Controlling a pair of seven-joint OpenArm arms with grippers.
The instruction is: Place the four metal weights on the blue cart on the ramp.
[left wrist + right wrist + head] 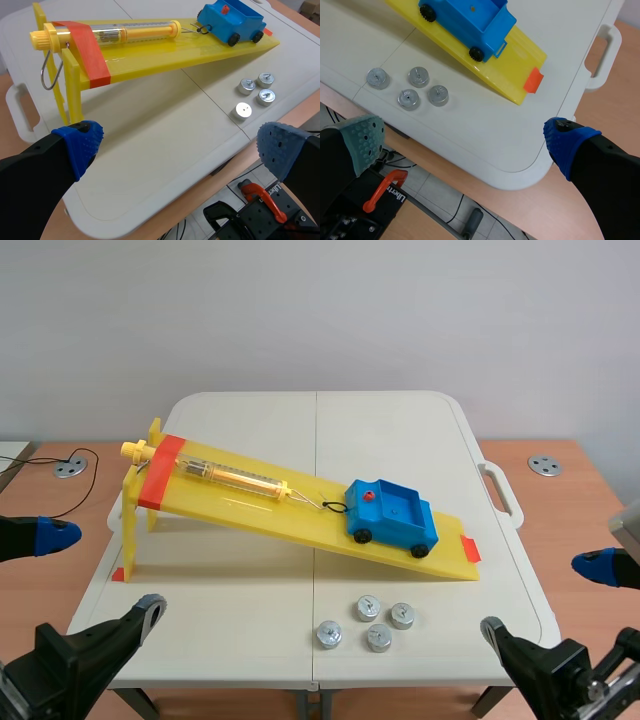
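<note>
Start: nothing loaded; my left pincer (178, 147) and right pincer (465, 140) released.
Four weights (379, 638) before ramp (250, 510), cart (392, 515) empty; next I drop right over one.

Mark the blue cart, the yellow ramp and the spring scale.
blue cart (402, 507), scene view, on its open bed.
yellow ramp (250, 510), scene view, on its bare sloping deck.
spring scale (135, 34), left wrist view, on its clear tube.
</note>
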